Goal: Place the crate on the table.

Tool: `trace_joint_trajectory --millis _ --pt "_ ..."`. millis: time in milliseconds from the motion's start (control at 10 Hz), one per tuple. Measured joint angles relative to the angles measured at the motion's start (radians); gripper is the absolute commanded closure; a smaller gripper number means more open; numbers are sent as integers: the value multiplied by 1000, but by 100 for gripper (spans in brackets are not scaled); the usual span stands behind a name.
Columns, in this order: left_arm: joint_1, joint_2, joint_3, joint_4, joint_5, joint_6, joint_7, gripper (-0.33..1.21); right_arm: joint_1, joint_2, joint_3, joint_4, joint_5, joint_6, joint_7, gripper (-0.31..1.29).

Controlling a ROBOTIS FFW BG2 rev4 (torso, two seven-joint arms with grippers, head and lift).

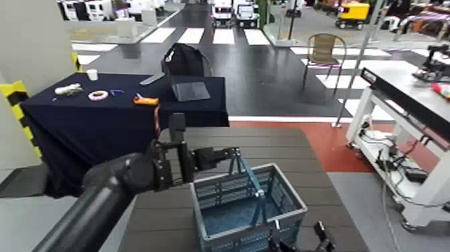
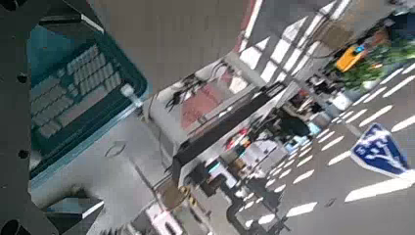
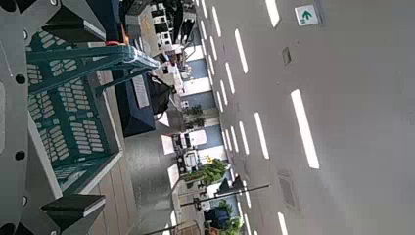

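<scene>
Crate (image 1: 254, 228) sits on the brown slatted table (image 1: 164, 218) in the head view, with its thin handle (image 1: 250, 175) raised across the opening. The left gripper (image 1: 205, 136) is wide open, fingers spread, at the far-left side of the crate, with one fingertip right by the handle's far end. The right gripper (image 1: 299, 231) is at the near-right corner, also spread wide. Beyond the brown table, to the left, stands a table with a dark cloth (image 1: 100, 127), carrying a laptop (image 1: 190, 91); a white-framed workbench (image 1: 385, 131) is off to the right. In the left wrist view, part of the crate's lattice and rim shows close to the gripper. The right wrist view has that gripper's two fingers well apart, with the crate's side and its handle showing between them.
</scene>
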Motion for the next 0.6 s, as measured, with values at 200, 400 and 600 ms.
trace_joint_trajectory --millis 200,400,600 --pt "132 38 54 -211 -23 -79 132 9 3 1 -3 -2 0 5 0 14" --pt "291 57 106 -394 -97 -228 249 10 9 5 -10 -5 4 9 0 13" --pt "462 49 153 -530 -228 -422 352 10 17 9 -20 -11 12 14 0 13"
